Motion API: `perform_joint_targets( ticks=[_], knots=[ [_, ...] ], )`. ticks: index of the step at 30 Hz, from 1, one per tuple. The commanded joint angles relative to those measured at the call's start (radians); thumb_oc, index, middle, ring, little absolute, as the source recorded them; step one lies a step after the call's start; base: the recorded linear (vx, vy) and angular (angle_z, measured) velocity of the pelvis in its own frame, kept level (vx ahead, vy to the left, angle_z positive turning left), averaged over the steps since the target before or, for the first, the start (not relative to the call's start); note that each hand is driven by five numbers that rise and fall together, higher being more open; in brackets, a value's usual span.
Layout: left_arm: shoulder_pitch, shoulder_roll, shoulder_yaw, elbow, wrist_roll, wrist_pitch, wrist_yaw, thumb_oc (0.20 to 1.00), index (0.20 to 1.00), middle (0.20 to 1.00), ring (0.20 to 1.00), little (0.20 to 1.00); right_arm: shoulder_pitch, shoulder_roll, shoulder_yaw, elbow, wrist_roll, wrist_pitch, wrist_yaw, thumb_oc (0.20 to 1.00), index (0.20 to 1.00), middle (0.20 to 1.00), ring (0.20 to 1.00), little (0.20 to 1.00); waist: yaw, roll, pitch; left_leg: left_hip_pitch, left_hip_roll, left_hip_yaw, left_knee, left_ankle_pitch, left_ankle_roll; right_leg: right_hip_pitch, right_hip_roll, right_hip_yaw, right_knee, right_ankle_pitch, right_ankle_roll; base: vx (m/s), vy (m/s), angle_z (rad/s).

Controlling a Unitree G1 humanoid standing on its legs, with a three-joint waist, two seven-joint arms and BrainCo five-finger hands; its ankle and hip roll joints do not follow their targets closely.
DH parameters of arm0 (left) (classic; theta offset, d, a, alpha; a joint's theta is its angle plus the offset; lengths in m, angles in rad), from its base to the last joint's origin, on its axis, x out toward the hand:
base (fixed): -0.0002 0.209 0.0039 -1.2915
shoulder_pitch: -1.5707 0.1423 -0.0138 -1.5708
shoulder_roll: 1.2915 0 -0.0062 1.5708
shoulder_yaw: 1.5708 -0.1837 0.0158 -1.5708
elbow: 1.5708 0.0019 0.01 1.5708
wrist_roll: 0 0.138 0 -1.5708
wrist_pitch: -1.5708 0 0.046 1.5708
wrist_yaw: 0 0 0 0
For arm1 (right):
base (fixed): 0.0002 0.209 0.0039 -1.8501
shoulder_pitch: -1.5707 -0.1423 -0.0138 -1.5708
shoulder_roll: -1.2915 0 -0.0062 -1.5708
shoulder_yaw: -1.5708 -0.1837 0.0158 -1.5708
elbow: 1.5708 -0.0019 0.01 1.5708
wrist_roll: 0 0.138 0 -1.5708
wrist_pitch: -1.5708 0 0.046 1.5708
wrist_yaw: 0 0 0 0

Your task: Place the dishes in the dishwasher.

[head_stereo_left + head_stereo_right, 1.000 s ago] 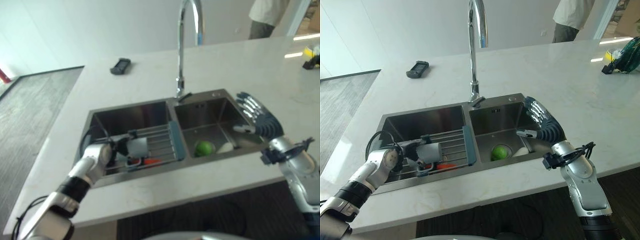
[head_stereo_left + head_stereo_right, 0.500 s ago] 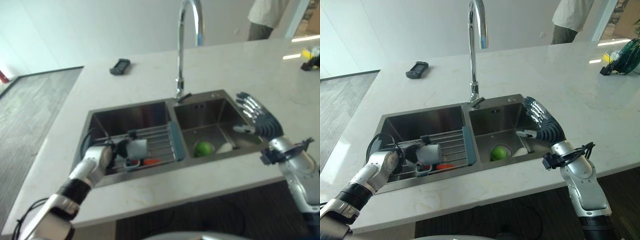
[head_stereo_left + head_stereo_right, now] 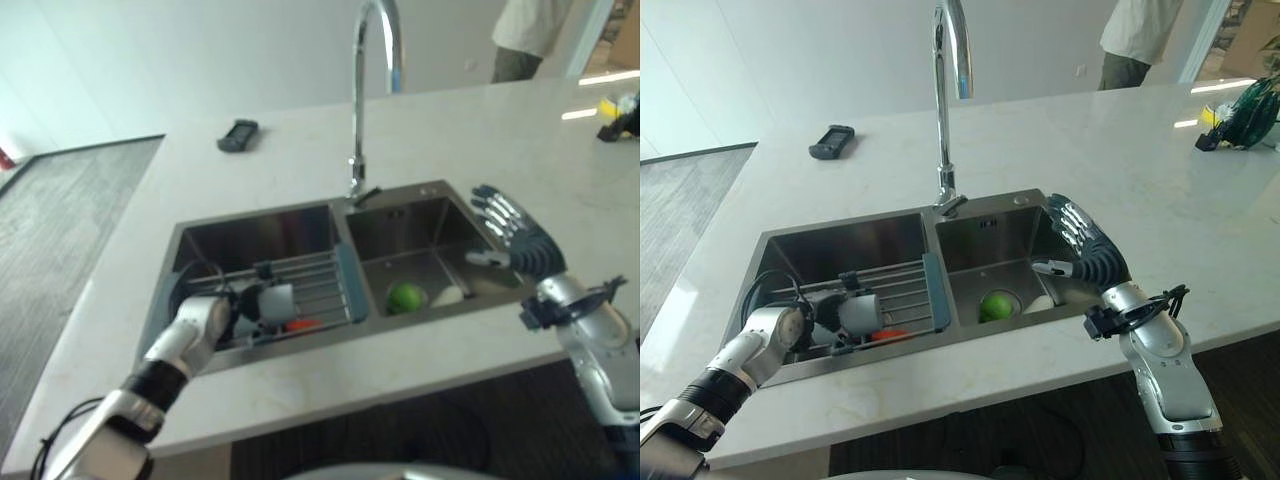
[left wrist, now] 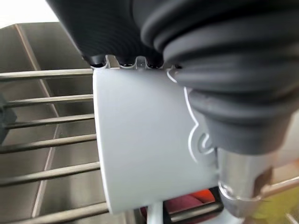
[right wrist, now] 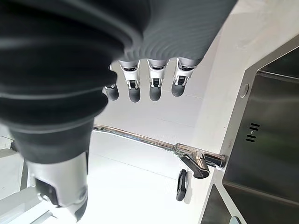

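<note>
A white mug (image 3: 858,312) lies on its side over the wire rack (image 3: 902,287) in the left basin of the steel sink (image 3: 840,232). My left hand (image 3: 810,318) is open around it; in the left wrist view the fingers (image 4: 122,62) are at the edge of the mug (image 4: 145,149) and the thumb (image 4: 238,186) is by its side. A green round thing (image 3: 995,304) and a white dish (image 3: 1042,301) sit in the right basin. My right hand (image 3: 1090,250) hovers open above that basin's right edge, its fingers (image 5: 154,86) straight and holding nothing.
An orange item (image 3: 890,335) lies under the rack. The tall faucet (image 3: 945,100) rises behind the divider between the basins. A black device (image 3: 832,141) lies on the white counter (image 3: 1120,150) at the back left, green items (image 3: 1248,104) at the far right. A person (image 3: 1135,40) stands beyond the counter.
My left hand has drawn slightly back and down toward the near wall of the left basin, not yet gripping the mug. The right hand has stayed where it was.
</note>
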State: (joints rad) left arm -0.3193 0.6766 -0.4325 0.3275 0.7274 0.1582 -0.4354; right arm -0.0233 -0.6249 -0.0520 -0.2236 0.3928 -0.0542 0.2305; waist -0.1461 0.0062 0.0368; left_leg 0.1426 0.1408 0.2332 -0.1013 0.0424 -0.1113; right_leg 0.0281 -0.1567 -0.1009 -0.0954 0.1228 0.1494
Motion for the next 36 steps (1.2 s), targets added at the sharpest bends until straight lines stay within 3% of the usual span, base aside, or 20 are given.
perform_joint_targets(
  ticks=[1,4,5,15,22,36],
  knots=[
    [-0.062,0.023,-0.011,0.076,0.054,-0.02,-0.008,1.0,1.0,1.0,1.0,1.0,-0.051,-0.003,-0.048,-0.045,0.012,-0.062,0.0,1.0,1.0,1.0,1.0,1.0,-0.017,0.005,0.018,0.007,0.001,0.042,0.014,-0.092,0.02,0.082,-0.032,-0.077,0.008,-0.094,0.072,0.0,0.0,0.0],
    [-0.055,0.019,-0.025,0.078,0.088,-0.023,-0.036,1.0,1.0,1.0,1.0,1.0,-0.052,-0.004,-0.047,-0.044,0.011,-0.065,-0.001,1.0,1.0,1.0,1.0,1.0,-0.018,0.005,0.018,0.006,0.001,0.041,0.014,-0.092,0.021,0.082,-0.031,-0.077,0.008,-0.094,0.072,0.0,0.0,0.0],
    [-0.05,0.015,-0.034,0.087,0.114,-0.039,-0.047,0.2,0.2,0.2,0.2,0.2,-0.053,-0.003,-0.046,-0.045,0.009,-0.066,-0.001,1.0,1.0,1.0,1.0,1.0,-0.019,0.005,0.019,0.007,0.001,0.042,0.014,-0.093,0.021,0.082,-0.031,-0.077,0.008,-0.094,0.072,0.0,0.0,0.0],
    [-0.038,0.03,-0.064,0.082,0.139,-0.087,-0.008,0.2,0.2,0.2,0.2,0.2,-0.061,-0.016,-0.037,-0.045,0.012,-0.068,-0.008,1.0,1.0,1.0,1.0,1.0,-0.015,0.003,0.021,0.005,-0.001,0.037,0.014,-0.095,0.022,0.082,-0.031,-0.076,0.008,-0.094,0.072,0.0,0.0,0.0],
    [-0.009,0.035,-0.036,0.088,0.154,-0.115,0.157,0.2,0.2,0.2,0.2,0.2,-0.047,-0.013,-0.041,-0.041,0.012,-0.083,-0.01,1.0,1.0,1.0,1.0,1.0,-0.003,-0.003,0.019,0.003,-0.002,0.034,0.014,-0.095,0.02,0.085,-0.036,-0.088,0.008,-0.092,0.073,0.0,0.0,0.0],
    [-0.006,0.145,0.173,-0.095,-0.059,-0.176,0.39,0.2,0.2,0.2,0.2,0.2,-0.042,0.002,-0.037,-0.036,-0.022,-0.08,-0.039,1.0,1.0,1.0,1.0,1.0,0.034,0.001,0.021,0.004,-0.001,0.022,0.014,-0.09,0.014,0.099,-0.05,-0.117,0.008,-0.092,0.073,0.0,0.002,0.01]
  ],
)
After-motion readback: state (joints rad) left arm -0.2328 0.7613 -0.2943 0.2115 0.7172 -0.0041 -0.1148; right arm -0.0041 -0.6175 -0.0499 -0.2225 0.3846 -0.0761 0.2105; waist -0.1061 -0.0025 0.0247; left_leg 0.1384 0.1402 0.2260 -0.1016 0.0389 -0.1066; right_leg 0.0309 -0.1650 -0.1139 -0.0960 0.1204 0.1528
